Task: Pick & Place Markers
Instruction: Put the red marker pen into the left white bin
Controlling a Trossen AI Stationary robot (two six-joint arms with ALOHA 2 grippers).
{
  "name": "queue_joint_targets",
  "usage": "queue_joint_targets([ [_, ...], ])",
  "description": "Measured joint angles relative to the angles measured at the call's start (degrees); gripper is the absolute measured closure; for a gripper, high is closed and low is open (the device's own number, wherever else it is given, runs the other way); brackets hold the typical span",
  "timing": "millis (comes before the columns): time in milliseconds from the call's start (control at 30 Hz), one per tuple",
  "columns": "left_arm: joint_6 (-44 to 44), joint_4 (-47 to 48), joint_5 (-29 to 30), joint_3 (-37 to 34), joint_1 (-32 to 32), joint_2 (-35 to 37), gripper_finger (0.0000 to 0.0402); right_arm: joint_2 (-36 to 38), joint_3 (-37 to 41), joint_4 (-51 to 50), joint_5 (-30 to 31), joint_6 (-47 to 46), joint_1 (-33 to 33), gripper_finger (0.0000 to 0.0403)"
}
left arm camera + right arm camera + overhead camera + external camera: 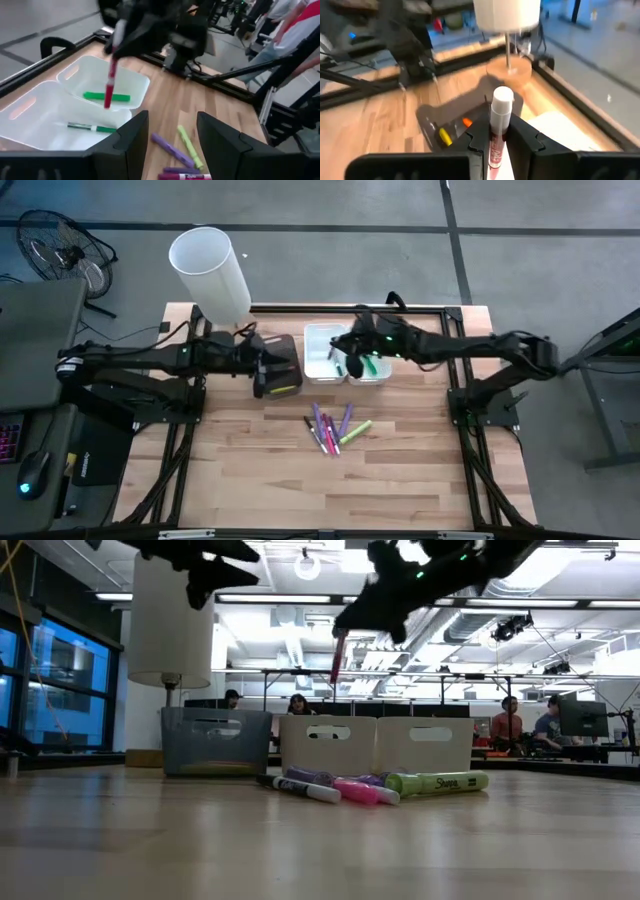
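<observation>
My right gripper (350, 356) hangs above the two white bins (326, 340), shut on a red marker with a white cap (337, 660). One white bin holds a green marker (106, 96), the other a thin green pen (91, 127). Several purple, pink and green markers (335, 427) lie flat in a cluster on the wooden table, nearer than the bins. My left gripper (170, 145) is open and hovers over the dark bin (277, 370), which holds yellow and orange markers (445, 135). My right gripper pinches the red marker between its two fingers by the red barrel (495, 145). The marker runs across the fingers, and its white cap (502, 97) sticks up above them. It is lifted clear and hangs nearly upright in the gripper (110, 82), above the white bins.
A tall white lamp (212, 268) on a round wooden base (512, 67) stands at the far edge, behind the dark bin. Bare wooden table (260, 470) stretches toward the near edge. A black frame runs around the table. People sit in the room beyond.
</observation>
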State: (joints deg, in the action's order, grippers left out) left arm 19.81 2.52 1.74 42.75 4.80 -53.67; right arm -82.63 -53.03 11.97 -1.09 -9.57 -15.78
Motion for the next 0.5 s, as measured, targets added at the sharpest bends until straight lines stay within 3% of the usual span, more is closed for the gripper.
queue_joint_targets([
  [267, 0.0, 1.1, -1.2, -4.7, 0.0, 8.8, 0.0236, -10.7, -9.1, -8.8, -3.1, -5.9, -3.3, 0.0367],
  [500, -1.6, 1.1, -4.4, -5.1, 0.1, 12.7, 0.0236, -16.3, -15.6, -16.7, -6.2, -17.7, -7.4, 0.0353],
])
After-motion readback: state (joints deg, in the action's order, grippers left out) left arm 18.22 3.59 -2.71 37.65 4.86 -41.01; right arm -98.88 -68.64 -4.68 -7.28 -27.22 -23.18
